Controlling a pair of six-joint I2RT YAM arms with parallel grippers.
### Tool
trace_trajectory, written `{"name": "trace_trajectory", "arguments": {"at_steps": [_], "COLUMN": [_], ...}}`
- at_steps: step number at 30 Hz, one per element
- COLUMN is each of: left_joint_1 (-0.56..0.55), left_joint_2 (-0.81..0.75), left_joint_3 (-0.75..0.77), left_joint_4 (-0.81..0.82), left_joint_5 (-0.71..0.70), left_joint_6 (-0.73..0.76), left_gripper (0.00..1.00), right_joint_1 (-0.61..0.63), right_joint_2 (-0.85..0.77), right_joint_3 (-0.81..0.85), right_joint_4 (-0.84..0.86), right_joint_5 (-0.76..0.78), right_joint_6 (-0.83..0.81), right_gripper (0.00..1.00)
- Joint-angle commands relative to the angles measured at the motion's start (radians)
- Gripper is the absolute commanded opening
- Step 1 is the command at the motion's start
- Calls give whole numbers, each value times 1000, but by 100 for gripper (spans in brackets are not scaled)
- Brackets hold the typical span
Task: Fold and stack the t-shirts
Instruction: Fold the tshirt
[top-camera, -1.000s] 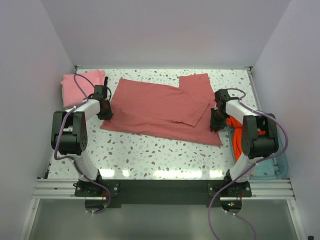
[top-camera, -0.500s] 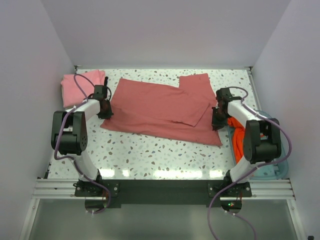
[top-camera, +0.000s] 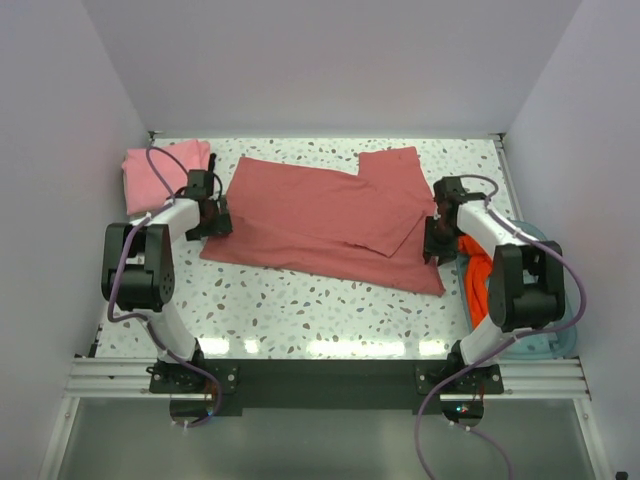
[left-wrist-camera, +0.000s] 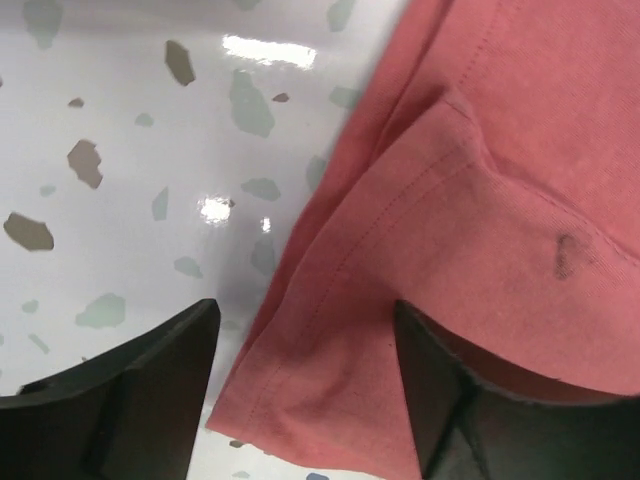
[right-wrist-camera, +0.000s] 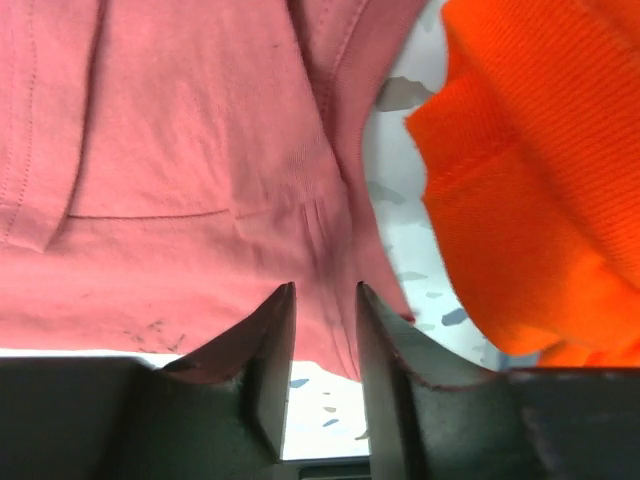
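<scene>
A dusty rose-red t-shirt lies flat across the middle of the table, partly folded, with one flap over its upper right. My left gripper stands wide open at its left edge. In the left wrist view the hemmed corner lies flat on the table between the fingers. My right gripper is at the shirt's right edge, jaws a narrow way apart over the cloth. A lighter pink t-shirt lies folded at the back left. A bright orange t-shirt is bunched at the right.
A pale blue see-through tray sits at the near right, partly under the orange cloth and the right arm. White walls close in the table on the left, back and right. Speckled tabletop shows in front of the red shirt.
Both grippers closed on the red shirt's edges and have now opened, the left one wide. The shirt's left corner lies loose on the table. The right arm shifted slightly.
</scene>
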Motion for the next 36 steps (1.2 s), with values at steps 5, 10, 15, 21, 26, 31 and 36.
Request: {"name": "trace_trajectory", "arguments": {"at_steps": [5,10,15,21,26,31,36], "left_joint_1": [-89,-232,-405,-542,-569,-571,-571], "left_joint_2": [-103,-163,-171,-105,-43,-8,13], "left_joint_3": [80,88,42,31,-10,-61,-90], "left_joint_4": [-41,-43,49,90,126,146,149], "left_joint_5": [-129,-91,16,73,92,116,110], "left_joint_6": [10,-9,-27,-58,-75,-93,-105], "left_gripper": [89,91,91,91,91,91,91], "right_joint_1": [-2,5,57,148,192,197,195], "right_joint_2": [-32,-78,-46,33,103,160,200], "right_joint_3": [186,222,199,228,252,265,288], "right_joint_4": [-87,-72,-5,46,66,74,77], "right_joint_5": [27,-71,-154,-183,-176,-169,-160], "right_joint_6": [-21,-2,47,90,99,93,85], "right_gripper": [50,55,54,54,55,55,55]}}
